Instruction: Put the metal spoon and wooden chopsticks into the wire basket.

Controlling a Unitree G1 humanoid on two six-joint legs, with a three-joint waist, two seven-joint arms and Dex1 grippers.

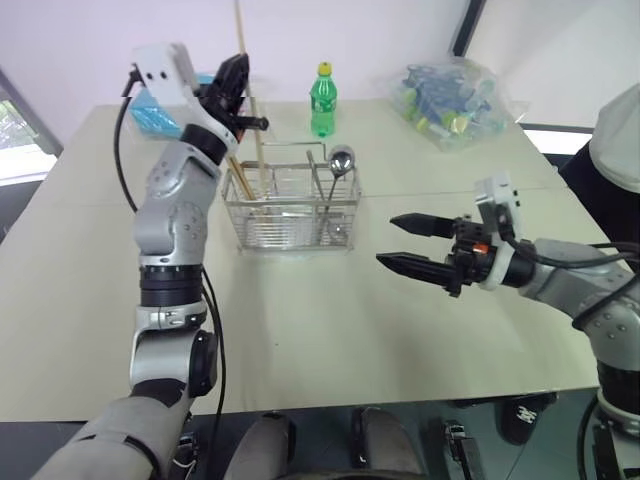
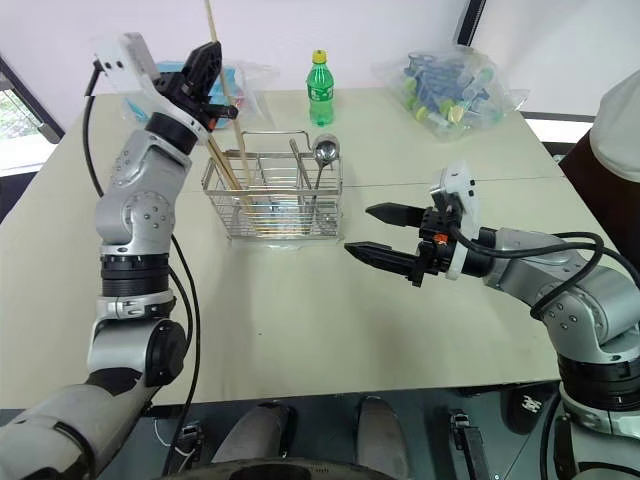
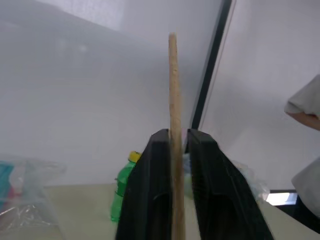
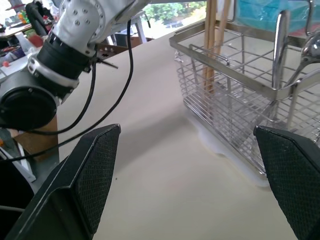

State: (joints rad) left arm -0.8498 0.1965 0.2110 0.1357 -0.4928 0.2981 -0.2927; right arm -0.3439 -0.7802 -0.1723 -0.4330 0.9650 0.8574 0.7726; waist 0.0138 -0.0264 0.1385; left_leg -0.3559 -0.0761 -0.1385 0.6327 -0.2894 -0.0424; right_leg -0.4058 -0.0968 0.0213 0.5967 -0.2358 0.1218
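1. The left gripper (image 1: 238, 78) is seen raised above the left end of the wire basket (image 1: 291, 208). One of the wooden chopsticks (image 3: 173, 90) stands upright between its fingers (image 3: 150, 190). The fingers lie close along both sides of the stick, but whether it is clamped or being let go cannot be told.
2. The right gripper (image 1: 408, 243) is held to the right of the wire basket, well apart from it, with its jaws wide apart and nothing between them.
3. The metal spoon (image 1: 340, 162) is already standing in the right compartment of the wire basket, with its bowl up.
4. Another chopstick is seen leaning in the left compartment of the basket.
5. The task is judged to be nearly done: only the release of the upright stick into the basket seems to be left.
6. The wire basket is placed on a pale table (image 1: 330, 330). Behind the basket a green bottle (image 1: 322, 100) and clear plastic bags (image 1: 450, 100) are found, and a white wall is seen behind them.
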